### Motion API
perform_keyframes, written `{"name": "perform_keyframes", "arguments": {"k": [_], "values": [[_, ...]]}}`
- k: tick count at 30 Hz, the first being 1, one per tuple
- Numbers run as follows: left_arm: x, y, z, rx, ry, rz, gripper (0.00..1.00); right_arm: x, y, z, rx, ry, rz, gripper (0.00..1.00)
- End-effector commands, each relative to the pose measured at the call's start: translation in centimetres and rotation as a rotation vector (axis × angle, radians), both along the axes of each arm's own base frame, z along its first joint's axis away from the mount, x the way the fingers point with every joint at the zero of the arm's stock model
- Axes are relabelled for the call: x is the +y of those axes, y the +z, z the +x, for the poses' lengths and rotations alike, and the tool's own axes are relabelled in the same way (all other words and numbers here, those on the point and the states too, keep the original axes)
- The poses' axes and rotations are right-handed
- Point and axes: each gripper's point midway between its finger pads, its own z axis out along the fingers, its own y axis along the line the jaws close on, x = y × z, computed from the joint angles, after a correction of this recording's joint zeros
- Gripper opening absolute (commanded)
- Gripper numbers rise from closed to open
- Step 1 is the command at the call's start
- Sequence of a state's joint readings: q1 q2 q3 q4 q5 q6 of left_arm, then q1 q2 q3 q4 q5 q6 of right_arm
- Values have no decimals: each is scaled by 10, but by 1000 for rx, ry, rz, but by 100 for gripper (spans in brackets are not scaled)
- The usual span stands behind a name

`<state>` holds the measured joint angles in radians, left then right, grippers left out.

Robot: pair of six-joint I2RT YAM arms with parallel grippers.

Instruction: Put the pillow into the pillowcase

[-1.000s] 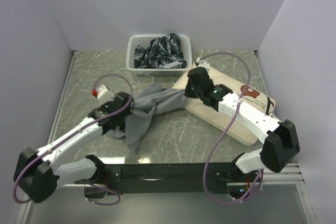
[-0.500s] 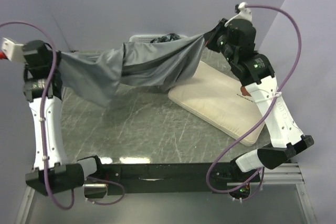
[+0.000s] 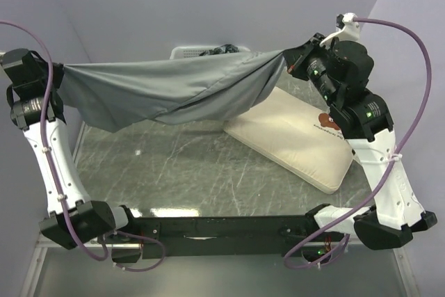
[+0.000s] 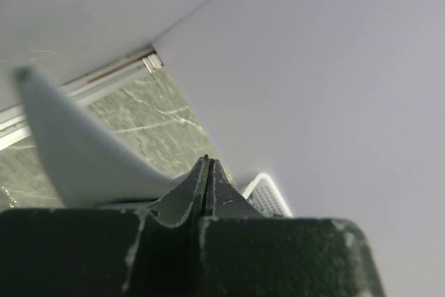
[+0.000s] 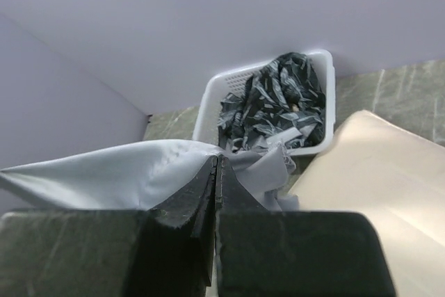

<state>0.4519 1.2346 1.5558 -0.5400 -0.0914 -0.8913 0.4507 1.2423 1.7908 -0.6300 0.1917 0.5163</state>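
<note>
Ok, your count: two arms, one pillowcase, one pillow, one basket, two purple cables.

Your left gripper (image 3: 58, 71) is clamped on one end of the pillowcase (image 3: 167, 88). In the left wrist view the fingers (image 4: 201, 189) are pressed flat together, with a pale flap of the fabric (image 4: 76, 151) coming out on the left side. Your right gripper (image 3: 287, 60) is clamped on the other end. The right wrist view shows its jaws closed, with grey cloth (image 5: 125, 172) bunched at the tips.

The pillowcase hangs in the air between both grippers, stretched left to right and sagging in the middle, off the table (image 3: 181, 165). You can't tell from any view where its opening faces.

The pillow (image 3: 292, 140) lies flat on the table at the right, under the right end of the pillowcase. It is not touching either gripper. A brown print (image 3: 327, 122) shows on it beside the right arm (image 3: 379, 165).

The white basket (image 5: 208, 102) sits at the back wall behind the pillowcase. It holds one bundle of dark patterned cloth (image 5: 271, 99).

One cable (image 3: 417, 88) runs along the right arm. The other cable (image 3: 45, 137) runs along the left arm (image 3: 52, 165).
</note>
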Motion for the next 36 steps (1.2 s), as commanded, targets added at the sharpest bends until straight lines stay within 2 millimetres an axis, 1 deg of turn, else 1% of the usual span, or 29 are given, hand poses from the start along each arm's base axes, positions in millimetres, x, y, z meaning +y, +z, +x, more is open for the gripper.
{"name": "perform_keyframes", "arguments": {"k": [1,3,5,6,7,8,9,11,12,13,16,17,18,19,20,22,23,24,25,26,27,28,29,30,31,32,33,34,36], "values": [[0,15,30,-21,-99,29,1,19,-8,20,-7,67,-25,0],[-3,9,47,-10,-155,9,1,32,-13,39,-4,88,-32,0],[-4,25,54,-35,-176,21,1,37,-10,51,-24,91,-35,0],[-3,21,61,-20,-189,7,1,41,-1,60,-55,87,-28,0],[-3,39,61,-49,-192,30,1,40,4,65,-67,78,-27,0],[-2,44,63,-55,-194,35,1,38,24,65,-111,72,-9,0],[-2,56,65,-65,-198,50,1,39,29,72,-122,69,-3,0],[0,68,66,-71,-197,68,1,34,61,67,-194,60,33,0],[2,84,67,-90,-194,96,1,30,74,62,-227,57,46,0],[4,85,65,-76,-190,91,1,29,84,56,-250,61,59,0],[10,94,60,-90,-187,104,1,24,91,32,-272,83,102,0],[12,94,60,-92,-184,103,1,29,55,38,-202,92,85,0],[14,89,59,-81,-184,102,1,23,60,18,-234,104,116,0],[16,84,60,-69,-184,103,1,29,44,12,-207,138,143,0],[18,76,63,-46,-189,95,1,35,1,6,-150,164,145,0],[22,55,72,2,-197,78,1,50,-54,0,-66,198,155,0],[24,47,77,12,-204,73,1,60,-116,-2,29,208,124,0],[25,22,84,53,-211,44,2,81,-148,-13,78,255,104,0],[19,11,91,72,-234,38,4,91,-182,-18,138,265,80,2],[21,-1,96,103,-216,41,15,96,-245,-22,255,262,26,3],[21,-25,103,169,-218,47,27,108,-272,-32,303,301,8,10],[6,-36,113,203,-239,56,45,109,-297,-37,358,303,7,18],[2,-48,118,236,-237,65,73,113,-328,-45,412,334,2,27],[-7,-69,125,281,-263,67,80,116,-339,-49,434,347,-4,45],[-32,-78,133,304,-317,76,83,115,-346,-53,451,345,-14,51],[-47,-88,136,329,-355,82,87,113,-349,-58,452,341,-25,56],[-50,-104,131,382,-326,102,88,110,-347,-58,441,326,-35,65],[-73,-106,134,378,-360,131,88,108,-346,-61,434,323,-40,68],[-89,-126,119,405,-364,130,89,101,-333,-62,404,306,-34,75]]}}
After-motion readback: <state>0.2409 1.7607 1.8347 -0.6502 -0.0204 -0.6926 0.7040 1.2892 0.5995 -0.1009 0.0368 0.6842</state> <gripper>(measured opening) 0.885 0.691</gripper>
